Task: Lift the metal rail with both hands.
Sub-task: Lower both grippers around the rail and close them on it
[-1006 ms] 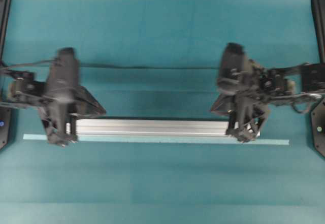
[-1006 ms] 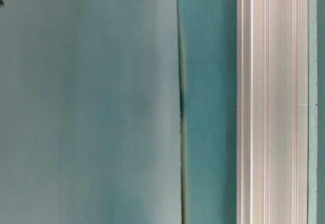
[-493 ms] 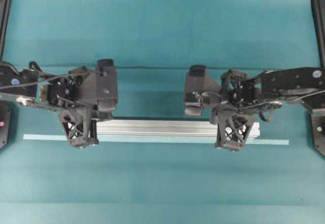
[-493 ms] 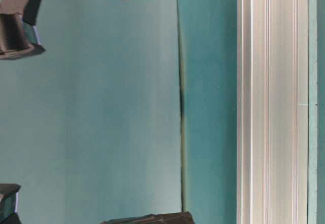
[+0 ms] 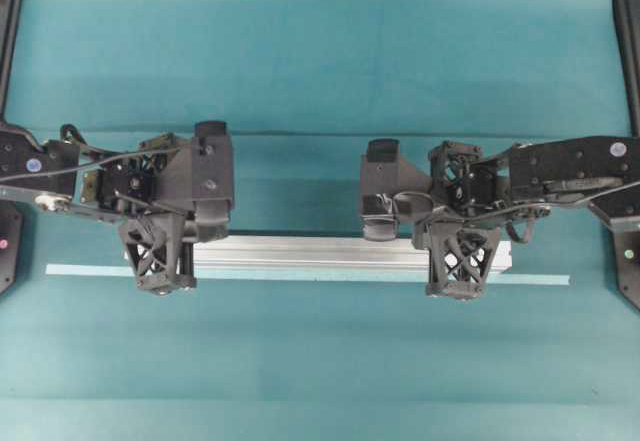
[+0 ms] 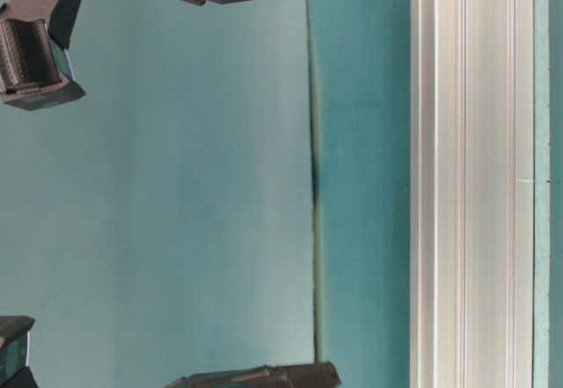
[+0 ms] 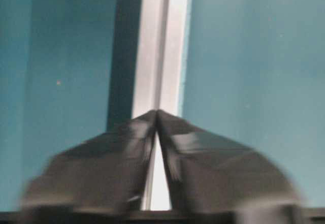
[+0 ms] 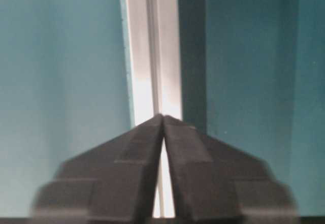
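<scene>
Both arms have moved down a little since a second ago, staying near the rail's two ends. Seen from overhead, the left end effector (image 5: 160,271) sits at lower left over the metal rail (image 5: 310,252), the right end effector (image 5: 458,276) at lower right. In both wrist views, each end effector's fingertips meet at a point with no gap, above the rail and gripping nothing. The silver rail lies flat across the lower middle of the teal desk (image 5: 320,61), just beside a thin pale-green tape strip (image 5: 535,280).
</scene>
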